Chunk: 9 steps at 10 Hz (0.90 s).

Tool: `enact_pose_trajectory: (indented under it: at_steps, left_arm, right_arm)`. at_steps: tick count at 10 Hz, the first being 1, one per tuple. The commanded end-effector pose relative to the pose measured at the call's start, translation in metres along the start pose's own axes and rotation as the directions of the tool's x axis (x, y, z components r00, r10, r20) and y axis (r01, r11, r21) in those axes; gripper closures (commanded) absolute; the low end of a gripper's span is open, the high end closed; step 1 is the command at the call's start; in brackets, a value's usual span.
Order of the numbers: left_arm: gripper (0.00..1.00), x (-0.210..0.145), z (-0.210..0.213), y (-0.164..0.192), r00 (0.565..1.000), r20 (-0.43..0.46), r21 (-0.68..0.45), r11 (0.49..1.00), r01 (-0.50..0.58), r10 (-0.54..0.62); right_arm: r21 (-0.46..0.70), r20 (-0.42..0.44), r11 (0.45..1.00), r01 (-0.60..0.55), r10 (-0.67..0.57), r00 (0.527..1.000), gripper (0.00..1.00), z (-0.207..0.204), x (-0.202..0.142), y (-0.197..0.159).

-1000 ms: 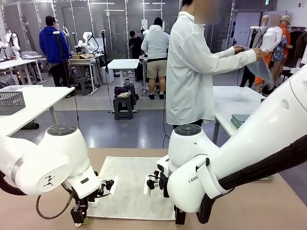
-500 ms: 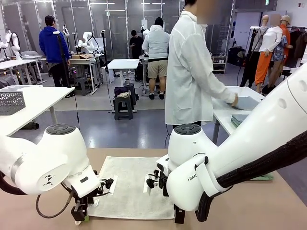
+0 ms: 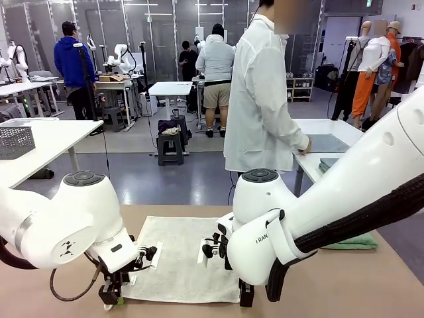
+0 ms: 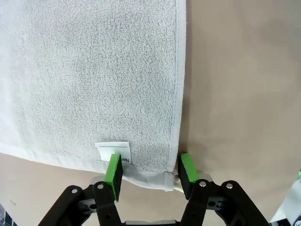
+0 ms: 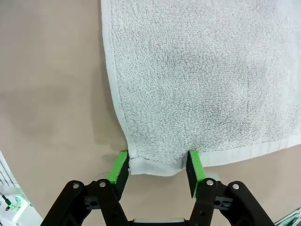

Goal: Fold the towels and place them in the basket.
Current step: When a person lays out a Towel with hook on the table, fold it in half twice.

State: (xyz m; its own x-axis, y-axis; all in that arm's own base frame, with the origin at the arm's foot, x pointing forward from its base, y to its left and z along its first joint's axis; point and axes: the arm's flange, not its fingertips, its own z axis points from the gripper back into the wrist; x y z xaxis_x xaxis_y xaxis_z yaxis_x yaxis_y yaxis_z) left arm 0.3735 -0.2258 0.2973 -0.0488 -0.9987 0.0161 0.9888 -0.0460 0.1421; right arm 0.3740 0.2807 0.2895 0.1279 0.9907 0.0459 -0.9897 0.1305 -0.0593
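Left wrist view: the cream towel (image 4: 94,70) is spread flat on the table (image 4: 235,94), and one near corner of it is straddled by the left gripper (image 4: 150,172). Its other near corner is straddled likewise by the right gripper (image 5: 157,169). Both sets of jaws are half closed; whether the cloth is truly pinched cannot be told. The corners are probably taken so that the near edge can be folded over evenly. A green towel (image 3: 351,243) is seen to the right of the cream towel, well apart.
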Motion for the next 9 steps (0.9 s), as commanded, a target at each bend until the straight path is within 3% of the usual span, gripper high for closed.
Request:
enact_pose_trajectory:
  at_steps: [1,3,4,5,8,9]
  left_arm:
    - [0.39,-0.0004,0.0003,0.0039,1.0,0.023,-0.006,1.0,0.012,-0.011]
    - [0.39,-0.0004,0.0001,0.004,1.0,0.025,-0.007,1.0,0.006,-0.006]
    - [0.58,0.0001,-0.0003,0.0039,1.0,0.016,0.0,1.0,0.003,-0.003]
    - [0.58,-0.0006,0.0003,0.0027,1.0,0.019,0.01,1.0,0.003,-0.003]
    - [0.58,-0.0015,0.0011,0.0022,1.0,0.026,-0.008,1.0,0.005,-0.004]
    - [0.63,-0.0007,0.0009,0.0024,1.0,0.022,-0.011,1.0,0.005,-0.005]
  right_arm:
    - [0.053,-0.006,0.998,-0.017,0.018,1.0,0.38,0.0046,0.0004,0.0017]
    - [0.056,-0.013,0.998,-0.023,0.024,1.0,0.38,0.0033,0.0,0.0007]
    - [0.052,-0.018,0.998,-0.027,0.028,0.999,0.51,0.0007,-0.0008,-0.0003]
    - [0.047,-0.012,0.999,-0.018,0.018,1.0,0.57,-0.0004,-0.0012,0.0002]
    - [0.059,-0.013,0.998,-0.013,0.014,1.0,0.57,-0.0015,-0.0023,0.0005]
    - [0.074,-0.014,0.997,-0.016,0.017,1.0,0.57,-0.0025,-0.003,0.0003]
